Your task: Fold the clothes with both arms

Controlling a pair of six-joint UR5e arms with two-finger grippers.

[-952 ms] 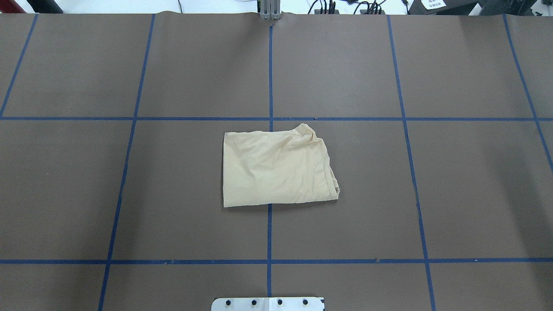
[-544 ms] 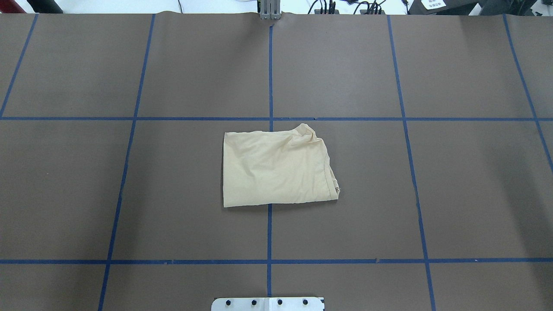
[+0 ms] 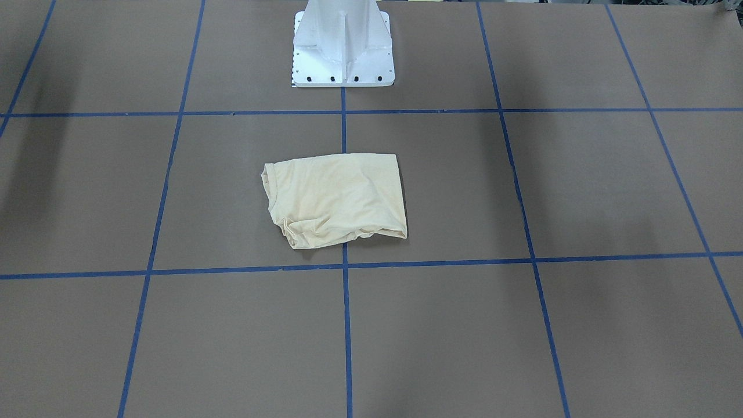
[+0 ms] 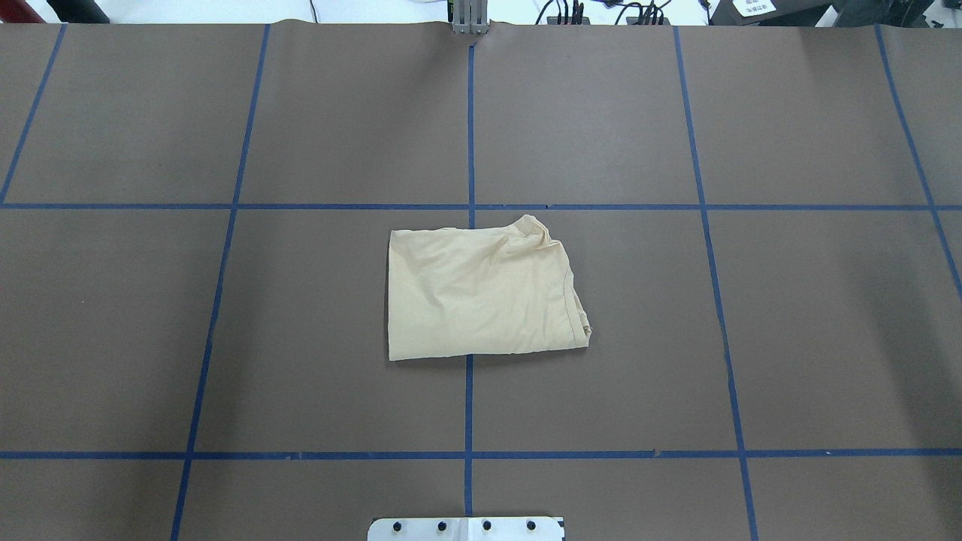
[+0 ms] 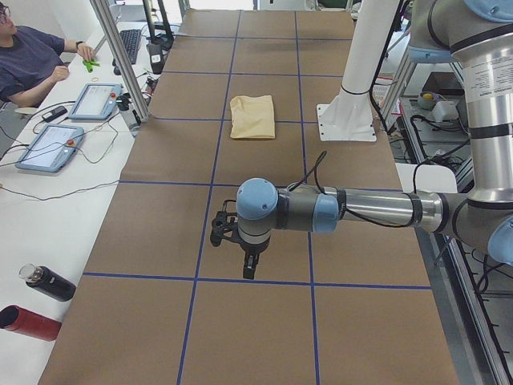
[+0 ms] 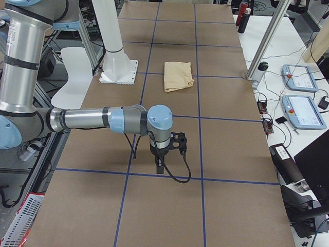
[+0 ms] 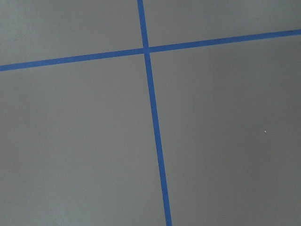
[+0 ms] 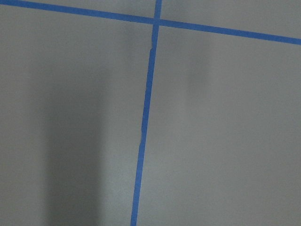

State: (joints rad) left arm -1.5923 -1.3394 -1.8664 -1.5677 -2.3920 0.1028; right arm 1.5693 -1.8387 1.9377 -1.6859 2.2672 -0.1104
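The clothes (image 4: 481, 289) are one pale cream-yellow shirt, folded into a rough rectangle at the middle of the brown table, bunched at its far right corner. It also shows in the front view as the clothes (image 3: 336, 197) and in both side views as the clothes (image 5: 252, 116) (image 6: 178, 75). Neither arm appears in the overhead or front view. My left gripper (image 5: 248, 269) hangs fingers-down over bare table, far from the shirt. My right gripper (image 6: 160, 167) does the same at the other end. I cannot tell whether either is open or shut. Both wrist views show only table and blue tape.
The white pedestal base (image 3: 342, 46) stands on the near side of the shirt. Blue tape lines (image 4: 470, 406) grid the table. A seated person (image 5: 28, 60), touch panels (image 5: 96, 100) and bottles (image 5: 36, 321) line one long side; more touch panels (image 6: 303, 108) show in the right side view.
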